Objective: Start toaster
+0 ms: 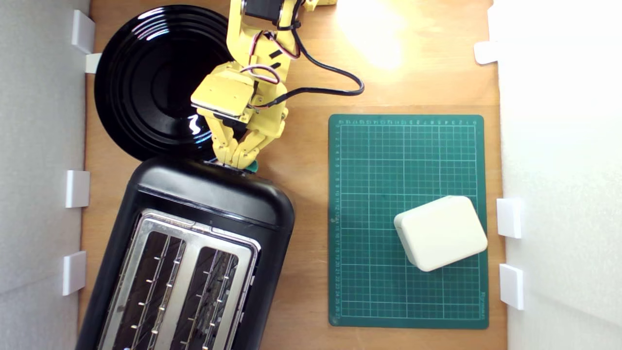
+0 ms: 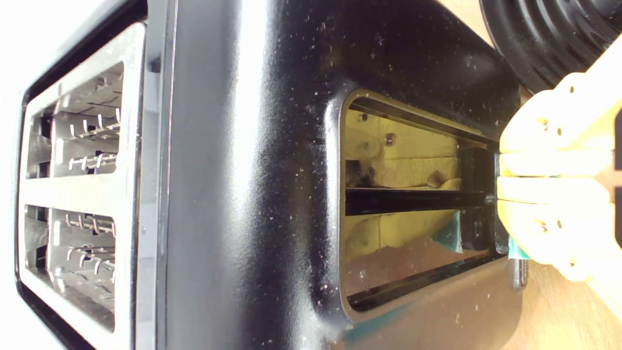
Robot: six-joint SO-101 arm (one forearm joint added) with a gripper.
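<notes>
The toaster, bulky, rigid and glossy-slick, is lying at the exterior view's lower left. Its teal lever tab, the 1 sensible hold, is being pressed from above by the gripper, jaws closed.

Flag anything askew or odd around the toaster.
The toaster sits skewed to the table edges, and its end overlaps the black plate's rim from above. The white box lies crooked on the green mat. The claw is at the teal lever.
</notes>
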